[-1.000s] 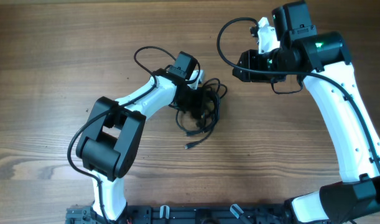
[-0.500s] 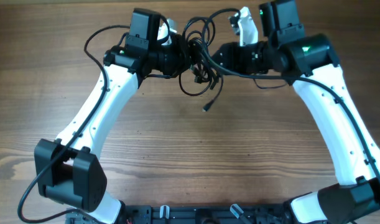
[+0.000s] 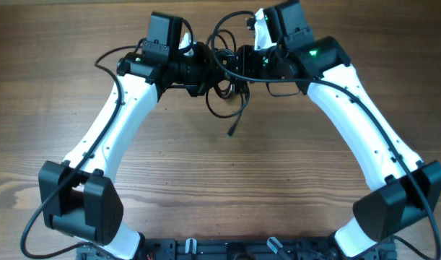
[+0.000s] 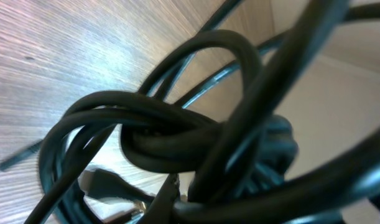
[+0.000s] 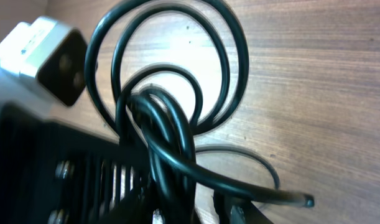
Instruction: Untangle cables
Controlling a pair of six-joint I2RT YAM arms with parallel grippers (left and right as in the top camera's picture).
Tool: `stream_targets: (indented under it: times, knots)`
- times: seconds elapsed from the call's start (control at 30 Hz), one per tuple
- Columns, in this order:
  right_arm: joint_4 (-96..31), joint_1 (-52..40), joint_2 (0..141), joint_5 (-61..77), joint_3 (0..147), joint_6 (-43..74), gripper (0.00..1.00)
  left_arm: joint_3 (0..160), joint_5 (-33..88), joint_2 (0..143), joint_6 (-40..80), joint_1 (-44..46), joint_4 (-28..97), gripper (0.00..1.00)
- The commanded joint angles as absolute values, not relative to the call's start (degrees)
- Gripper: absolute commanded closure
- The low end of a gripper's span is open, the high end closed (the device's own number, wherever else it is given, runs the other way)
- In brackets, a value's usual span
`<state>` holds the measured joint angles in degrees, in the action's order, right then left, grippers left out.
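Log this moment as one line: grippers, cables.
left gripper: shut on cables | right gripper: at cables, grip unclear | cables: knotted, one plug end loose

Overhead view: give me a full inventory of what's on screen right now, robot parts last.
cables: one tangled bundle, black, number of cords unclear, between the two grippers at the far middle of the table
plug end: one, black, trailing out of the bundle toward the near side
table: one, brown wood, under everything
base rail: one, black, along the near edge
left arm: one, white with black joints, reaching in from the left
right arm: one, white with black joints, reaching in from the right
left gripper: one, black, shut on the cables
right gripper: one, black, at the bundle, grip unclear
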<state>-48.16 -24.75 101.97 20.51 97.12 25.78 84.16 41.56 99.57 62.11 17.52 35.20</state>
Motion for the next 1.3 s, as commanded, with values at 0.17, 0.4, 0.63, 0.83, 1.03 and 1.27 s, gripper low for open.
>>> stream_targets:
  times: [0.17,0.4,0.63,0.83,1.03,1.27]
  knots:
    - [-52.45,-21.67,105.80,10.57,97.84,33.17,0.79,85.14,64.31,98.67,58.94,14.48,23.83,0.96]
    - [-58.04,-20.01,106.10,10.28,97.67,29.65,0.86,85.14,74.89,98.52,66.74,8.03,2.42,0.96]
    - [-61.69,-20.01,106.30,10.31,96.99,26.98,0.87,85.14,73.82,98.45,85.80,0.45,-24.10,0.96]
    - [-63.61,-20.01,106.30,10.52,96.99,23.00,0.87,85.14,69.45,98.45,85.19,-5.23,-17.37,0.96]
    - [-66.92,-20.03,106.30,18.26,96.99,11.53,0.85,85.12,56.75,98.45,64.58,-3.77,19.29,0.96]
    - [-71.50,-20.08,106.30,20.56,96.99,7.46,0.85,85.12,33.78,98.48,58.81,3.57,44.88,0.96]
